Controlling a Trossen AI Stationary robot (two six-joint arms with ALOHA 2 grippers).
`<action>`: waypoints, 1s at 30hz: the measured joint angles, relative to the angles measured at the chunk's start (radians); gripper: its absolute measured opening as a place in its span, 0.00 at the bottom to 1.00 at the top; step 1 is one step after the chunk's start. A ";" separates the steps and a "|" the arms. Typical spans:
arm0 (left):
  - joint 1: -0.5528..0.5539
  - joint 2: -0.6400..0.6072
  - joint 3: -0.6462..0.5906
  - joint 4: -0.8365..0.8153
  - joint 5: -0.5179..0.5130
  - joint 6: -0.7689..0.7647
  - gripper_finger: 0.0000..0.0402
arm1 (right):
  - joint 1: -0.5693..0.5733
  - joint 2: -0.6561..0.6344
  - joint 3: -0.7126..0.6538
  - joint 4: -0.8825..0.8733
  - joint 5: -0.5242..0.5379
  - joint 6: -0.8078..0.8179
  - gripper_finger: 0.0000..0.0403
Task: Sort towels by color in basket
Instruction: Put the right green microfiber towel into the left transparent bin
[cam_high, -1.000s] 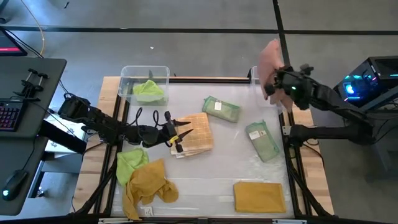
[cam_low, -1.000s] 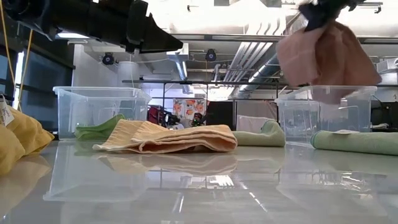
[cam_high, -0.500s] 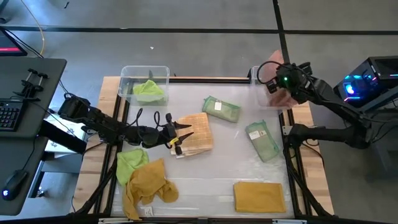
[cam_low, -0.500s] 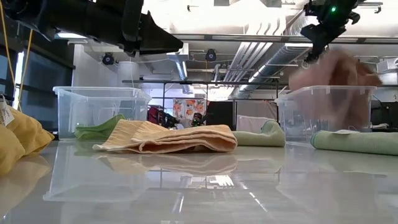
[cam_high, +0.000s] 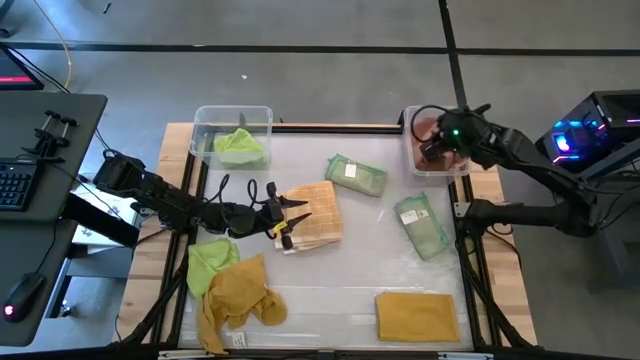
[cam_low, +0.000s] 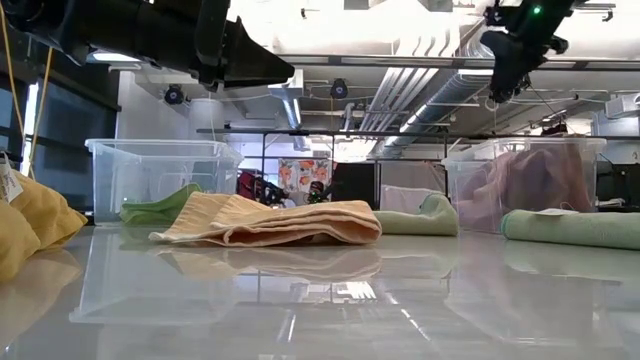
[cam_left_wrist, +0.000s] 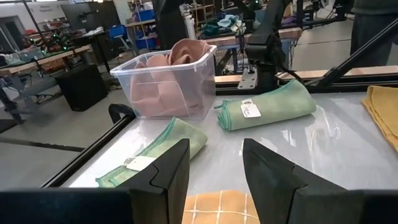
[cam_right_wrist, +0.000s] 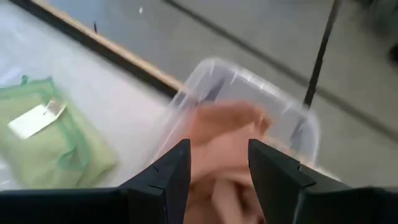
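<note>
**Two bins, eight cloths, one gripper over the pink pile**

Two clear plastic bins sit at the table's far edge. The right bin (cam_high: 437, 150) holds the dusty pink towel (cam_left_wrist: 166, 81), bunched up with its top rising just above the rim. The right gripper (cam_high: 438, 148) hangs directly over that bin, fingers spread with nothing between them; from above, the arm covers most of the bin's contents, and its wrist view is blurred. The left bin (cam_high: 232, 133) holds a lime green towel (cam_high: 240, 146).

The left gripper (cam_high: 283, 212) hovers well above the tan checked towel (cam_high: 315, 214) at mid-table, its fingers (cam_left_wrist: 168, 180) parted; they do not touch the cloth.

Two pale green towels lie folded: one (cam_high: 356, 175) far of centre, the other (cam_high: 421, 227) toward the right side, each with a white label. A folded mustard yellow towel (cam_high: 416, 315) lies near the front right. At the front left a crumpled mustard towel (cam_high: 238, 297) touches a second lime towel (cam_high: 211, 262); which overlaps which is unclear. In the low view the mustard heap is cut off by the frame's left edge.
</note>
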 joint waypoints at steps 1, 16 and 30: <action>0.000 0.000 0.000 0.000 0.000 0.000 0.34 | 0.000 0.004 0.000 -0.023 -0.025 0.022 0.38; 0.000 0.000 0.000 -0.025 0.001 -0.039 0.34 | 0.702 0.047 0.000 0.077 0.025 0.221 0.36; 0.003 0.000 0.000 -0.046 0.001 -0.068 0.34 | 1.130 0.414 0.000 -0.207 0.072 0.796 0.36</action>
